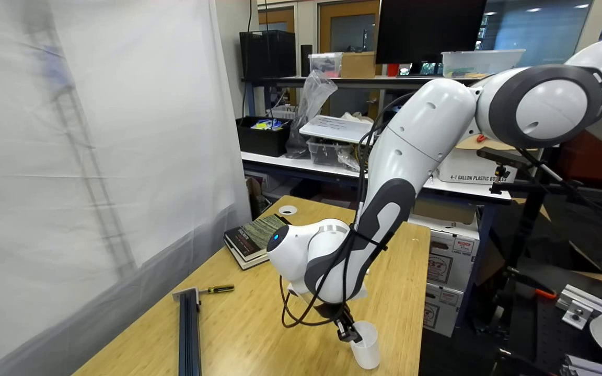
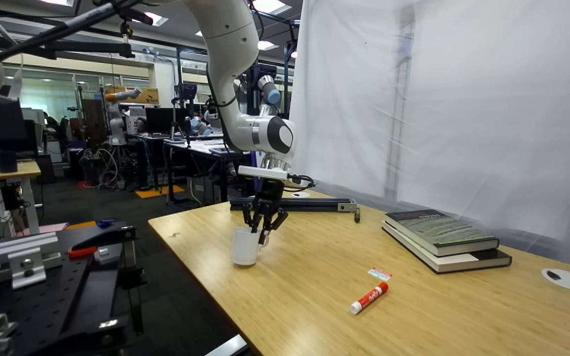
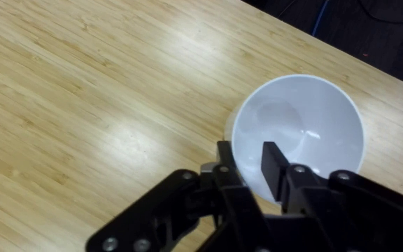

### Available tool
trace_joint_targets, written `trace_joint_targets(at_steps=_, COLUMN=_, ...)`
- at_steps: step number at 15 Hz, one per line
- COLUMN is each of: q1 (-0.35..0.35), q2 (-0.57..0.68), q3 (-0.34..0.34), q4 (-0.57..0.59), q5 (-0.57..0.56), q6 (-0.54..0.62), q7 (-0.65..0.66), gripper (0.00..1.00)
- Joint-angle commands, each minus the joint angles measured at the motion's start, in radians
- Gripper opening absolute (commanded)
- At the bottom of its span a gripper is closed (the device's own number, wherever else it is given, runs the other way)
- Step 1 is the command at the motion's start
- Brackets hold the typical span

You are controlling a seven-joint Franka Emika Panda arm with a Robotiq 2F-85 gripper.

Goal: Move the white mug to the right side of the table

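I see the white mug (image 3: 313, 112) standing upright on the table (image 2: 309, 272), near its edge. The gripper (image 3: 247, 148) straddles its rim, fingers (image 3: 273, 168) spread, one inside, one outside; the wrist view shows a gap between inner finger and wall. Only in an exterior view do I spot a red marker (image 2: 370, 297).
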Motion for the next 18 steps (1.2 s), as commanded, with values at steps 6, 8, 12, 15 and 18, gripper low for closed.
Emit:
trace_joint_targets(at_steps=6, q1=-0.003, q2=-0.004, q3=0.001, q4=0.020, q5=-0.021, q6=-0.001, q7=-0.013, gripper=0.01)
trace_joint_targets(at_steps=8, q1=-0.007, q2=-0.022, q3=0.002, q4=0.013, q5=-0.017, q6=0.018, q7=-0.007, gripper=0.01)
trace_joint_targets(at_steps=12, q1=-0.011, q2=-0.111, q3=-0.014, q4=-0.039, q5=-0.024, q6=0.112, q7=0.029, gripper=0.01)
trace_joint_targets(at_steps=15, q1=-0.011, q2=-0.198, q3=-0.038, q4=-0.116, q5=-0.028, q6=0.251, q7=0.098, gripper=0.01)
trace_joint_targets(at_steps=18, q1=0.004, q2=-0.254, q3=-0.071, q4=-0.210, q5=-0.035, q6=0.390, q7=0.193, gripper=0.01)
